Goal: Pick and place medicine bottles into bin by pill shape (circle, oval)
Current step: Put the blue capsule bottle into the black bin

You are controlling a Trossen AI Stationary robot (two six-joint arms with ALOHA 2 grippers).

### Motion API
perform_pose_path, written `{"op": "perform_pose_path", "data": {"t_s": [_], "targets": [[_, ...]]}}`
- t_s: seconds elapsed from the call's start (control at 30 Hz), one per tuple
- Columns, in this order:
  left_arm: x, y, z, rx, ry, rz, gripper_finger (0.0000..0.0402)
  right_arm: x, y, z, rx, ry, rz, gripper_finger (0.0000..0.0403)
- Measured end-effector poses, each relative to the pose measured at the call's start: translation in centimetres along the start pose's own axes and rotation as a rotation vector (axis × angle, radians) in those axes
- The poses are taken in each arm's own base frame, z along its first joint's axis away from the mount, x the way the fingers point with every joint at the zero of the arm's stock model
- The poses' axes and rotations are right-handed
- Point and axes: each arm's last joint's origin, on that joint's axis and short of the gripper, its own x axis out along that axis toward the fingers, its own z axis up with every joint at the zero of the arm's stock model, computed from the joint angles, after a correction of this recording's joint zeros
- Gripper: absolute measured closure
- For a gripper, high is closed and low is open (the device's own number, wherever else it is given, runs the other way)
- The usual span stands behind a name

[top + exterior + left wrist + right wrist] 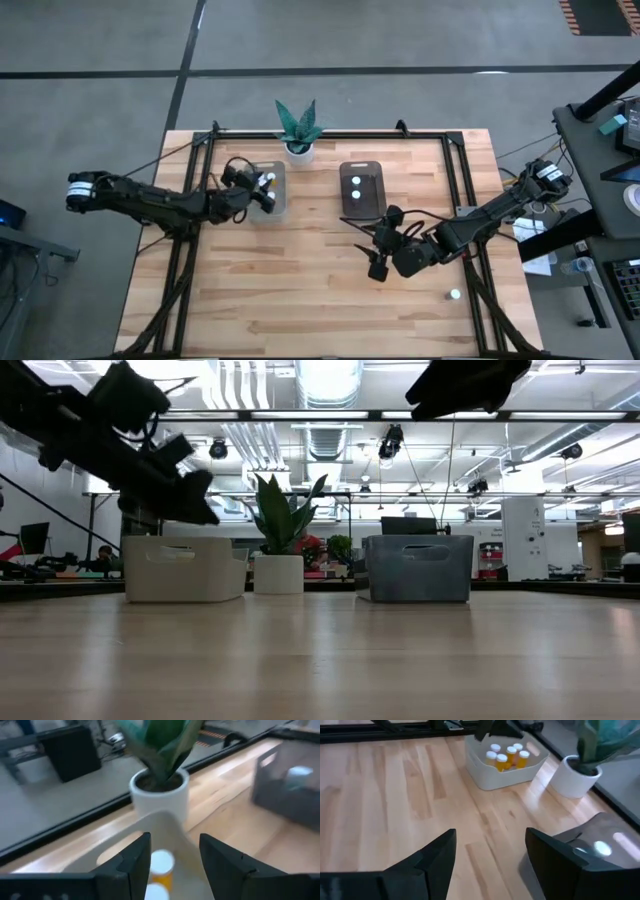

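Left gripper: the left gripper (268,192) hangs over the pale translucent rounded plastic tub (281,205) at the far left-centre of the light wooden slatted table (300,290); its dark fingers (131,865) stand apart with nothing clamped between them.
Under the left gripper: a small orange bottle with a white cap (161,868) shows between the spread fingers, lower down, inside the pale tub and not touched by them.
Pale tub contents: the right wrist view shows several tiny orange-bodied, white-capped medicine bottles (509,756) standing upright together in the pale tub (490,776).
Right gripper: the right gripper (378,265) hovers above bare table, near the front of the dark smoky grey rounded plastic tub (362,205); its fingers (437,855) are spread wide and hold nothing.
Dark tub contents: two white caps (354,187) show inside it from above.
Stray bottle: one small white-capped bottle (454,295) rests on the table near the front right, apart from both tubs.
Plant: a green spiky plant in a round white pot (298,150) stands at the table's far edge, between the two tubs.
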Motion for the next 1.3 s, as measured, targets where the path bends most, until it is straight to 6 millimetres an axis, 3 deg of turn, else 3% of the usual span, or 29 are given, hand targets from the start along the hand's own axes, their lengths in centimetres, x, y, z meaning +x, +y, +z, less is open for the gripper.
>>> {"op": "perform_pose_path", "data": {"t_s": [0.3, 0.57, 0.77, 1.0, 1.3], "targets": [[-2.3, 0.2, 2.9, -0.079, -0.083, -0.305, 0.0249, -0.2, 0.3, -0.3, 0.14, 0.132, 0.142, 0.0174], [-4.3, -0.1, 4.2, -0.132, -0.157, -0.504, 0.0249, -0.8, 0.4, -2.0, 0.468, 0.468, 0.255, 0.0175], [-4.7, 0.0, 4.4, -0.143, -0.171, -0.523, 0.0249, -2.3, 1.1, -3.6, 0.669, 0.72, 0.208, 0.0174], [-4.8, -0.1, 4.8, -0.179, -0.214, -0.542, 0.0249, -4.0, 2.3, -4.7, 0.801, 0.898, 0.196, 0.0175], [-5.1, -2.7, 6.7, -0.157, -0.345, -0.703, 0.0249, -6.9, 2.6, -6.9, 0.828, 1.237, 0.052, 0.0175]]}}
